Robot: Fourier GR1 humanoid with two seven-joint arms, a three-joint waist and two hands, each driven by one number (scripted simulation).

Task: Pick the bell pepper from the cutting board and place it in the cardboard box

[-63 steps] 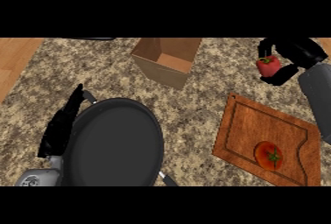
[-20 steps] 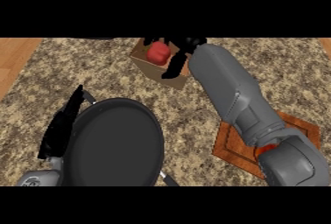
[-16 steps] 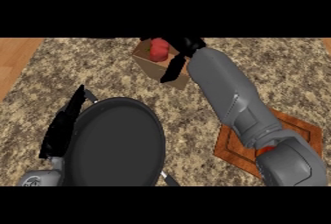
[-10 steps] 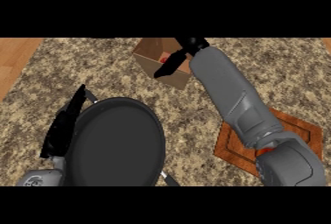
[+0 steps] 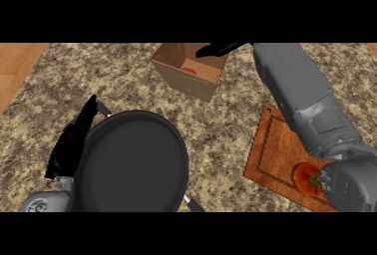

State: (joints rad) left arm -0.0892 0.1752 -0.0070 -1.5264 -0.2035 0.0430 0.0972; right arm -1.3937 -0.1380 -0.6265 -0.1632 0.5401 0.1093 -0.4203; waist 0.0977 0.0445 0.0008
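Where the open brown cardboard box (image 5: 190, 69) stands near the far edge of the speckled stone counter (image 5: 221, 124), we see the red bell pepper (image 5: 190, 71) lying inside it, low against the inner wall, with only a small rounded patch of red showing above the box's near wall. Our right hand (image 5: 219, 48), black, hovers over the box's far right corner, its fingers (image 5: 206, 49) stretched out straight and close together toward the left, holding nothing. The pepper sits below and just to the left of those fingertips, apart from them, with no contact that we can see. So little of the pepper shows that we cannot tell which way its stem points or how its long axis runs. Our grey right forearm (image 5: 302, 99) stretches from the lower right of the view across the reddish-brown wooden cutting board (image 5: 273, 154), which lies toward the counter's right edge. On the board's near part rests a red tomato (image 5: 305, 178) with a green stem, partly hidden by the arm. A large round black frying pan (image 5: 132, 164) fills the counter's near left area. Our left hand (image 5: 74, 139), black, shows along the pan's left rim, open and at rest, fingers pointing up toward the far edge.
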